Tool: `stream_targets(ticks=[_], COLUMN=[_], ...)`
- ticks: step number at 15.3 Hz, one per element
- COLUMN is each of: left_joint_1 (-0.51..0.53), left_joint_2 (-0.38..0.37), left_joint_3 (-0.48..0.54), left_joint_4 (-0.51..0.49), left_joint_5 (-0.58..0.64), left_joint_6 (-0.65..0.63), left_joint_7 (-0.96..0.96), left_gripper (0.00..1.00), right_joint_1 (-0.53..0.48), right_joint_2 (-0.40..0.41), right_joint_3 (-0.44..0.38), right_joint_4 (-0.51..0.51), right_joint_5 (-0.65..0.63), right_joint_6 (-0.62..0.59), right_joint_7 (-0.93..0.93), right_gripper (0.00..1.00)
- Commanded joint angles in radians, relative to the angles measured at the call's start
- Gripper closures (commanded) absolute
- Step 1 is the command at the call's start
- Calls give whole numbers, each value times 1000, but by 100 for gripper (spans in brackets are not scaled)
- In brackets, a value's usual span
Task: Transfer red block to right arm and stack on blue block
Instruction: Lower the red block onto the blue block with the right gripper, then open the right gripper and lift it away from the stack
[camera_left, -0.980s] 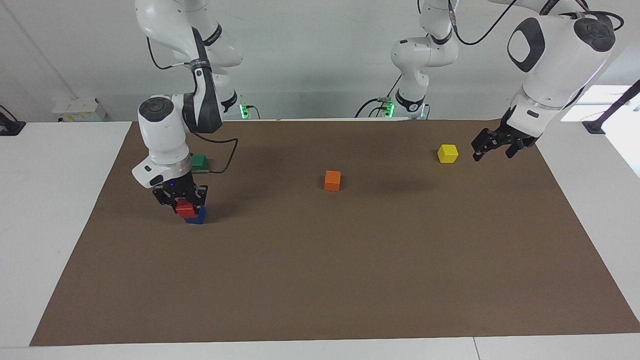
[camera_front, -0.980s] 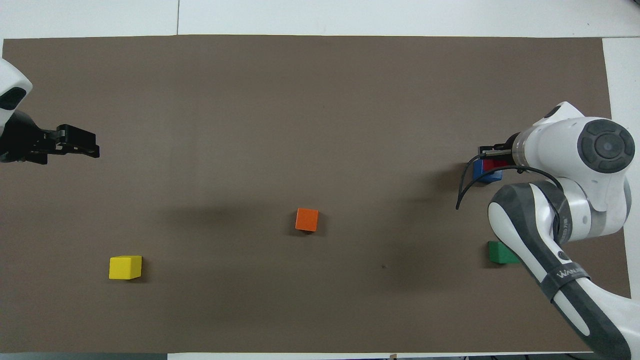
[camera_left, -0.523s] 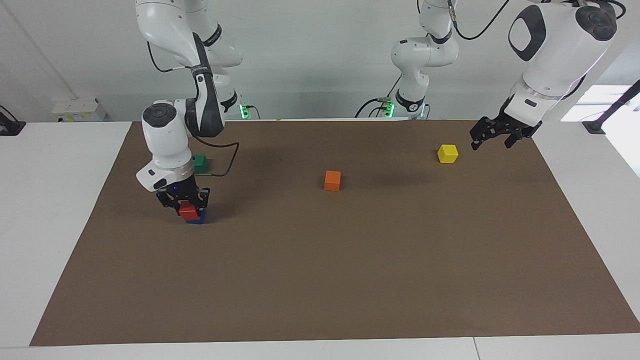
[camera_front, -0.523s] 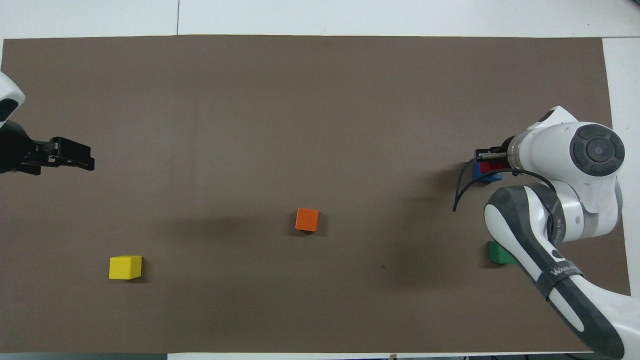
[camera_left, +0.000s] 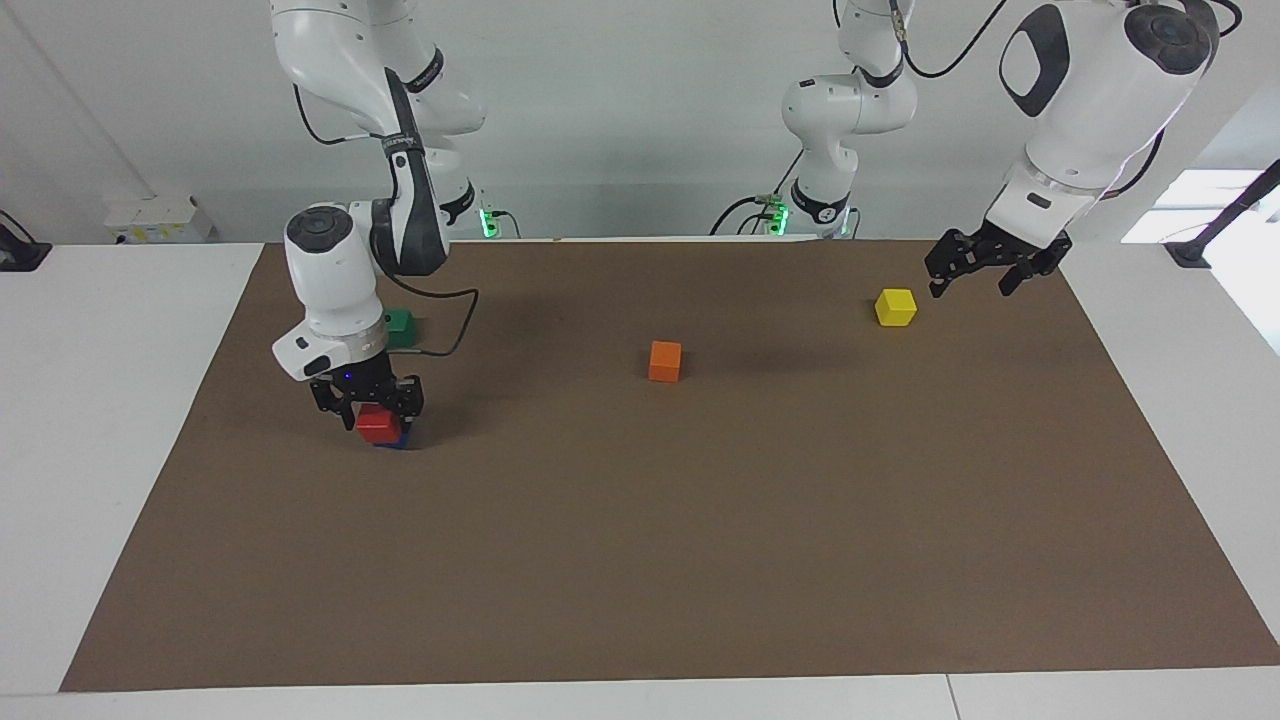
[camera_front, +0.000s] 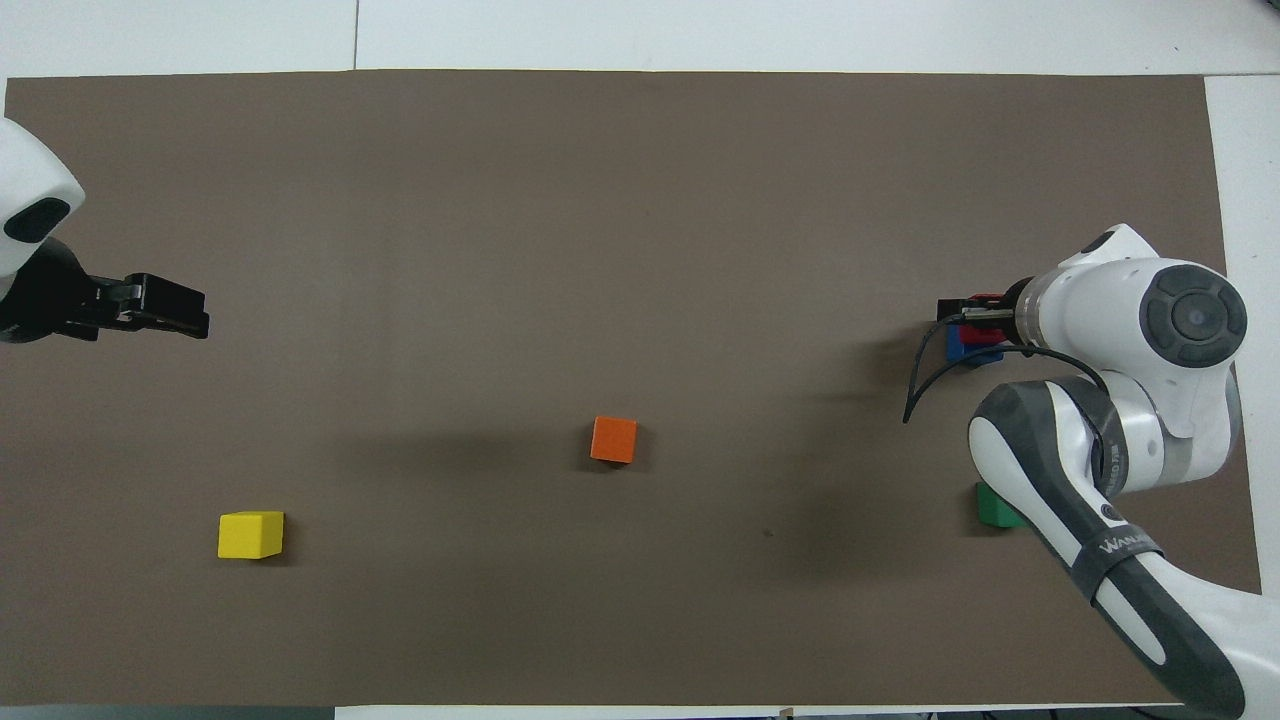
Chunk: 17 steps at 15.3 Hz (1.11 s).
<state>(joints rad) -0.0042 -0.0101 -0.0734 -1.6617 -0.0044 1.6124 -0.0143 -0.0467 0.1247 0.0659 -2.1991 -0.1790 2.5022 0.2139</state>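
The right gripper (camera_left: 367, 398), opening around the small bright red cube (camera_left: 378, 425), leaves it on the small deep blue cube (camera_left: 399, 438), near the right arm's end of the brown table mat (camera_left: 640, 560). The red cube looks light, rigid and smooth-faced; opposite flat sides are the sensible hold. The left gripper (camera_left: 975, 268) waits raised beside the small yellow cube (camera_left: 895, 306), its fingers apart.

One camera stood high across the table (camera_left: 640, 560), facing the robots from a distance. The other looked steeply down from above the table. Both covered the brown mat (camera_front: 640, 200) around the orange cube (camera_left: 665, 361), half a turn apart.
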Motion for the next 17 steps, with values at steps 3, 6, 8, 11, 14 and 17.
stream_targets(ticks=[3, 6, 8, 11, 14, 17], left_joint_1=[1, 1, 0, 1, 0, 0], left_joint_2=[-4, -5, -5, -5, -5, -4], left_joint_3=[6, 7, 9, 9, 6, 6], left_joint_4=[10, 7, 2, 5, 8, 10], left_joint_5=[18, 15, 15, 15, 9, 9], left_joint_6=[-19, -20, -19, -28, -23, -25], left_joint_7=[5, 4, 4, 4, -35, -42], left_gripper=[0, 0, 0, 0, 0, 0], right_joint_1=[-13, -5, -8, -13, -13, -13], right_joint_2=[-19, -31, -39, -57, -60, -102], right_joint_3=[9, 11, 11, 9, 5, 0], right_joint_4=[73, 180, 261, 363, 469, 521], right_joint_5=[-13, -10, 41, 136, 136, 136], right_joint_6=[-150, -296, -417, -548, -708, -849], right_joint_7=[16, -124, -177, -255, -300, -315], right_gripper=[0, 0, 0, 0, 0, 0])
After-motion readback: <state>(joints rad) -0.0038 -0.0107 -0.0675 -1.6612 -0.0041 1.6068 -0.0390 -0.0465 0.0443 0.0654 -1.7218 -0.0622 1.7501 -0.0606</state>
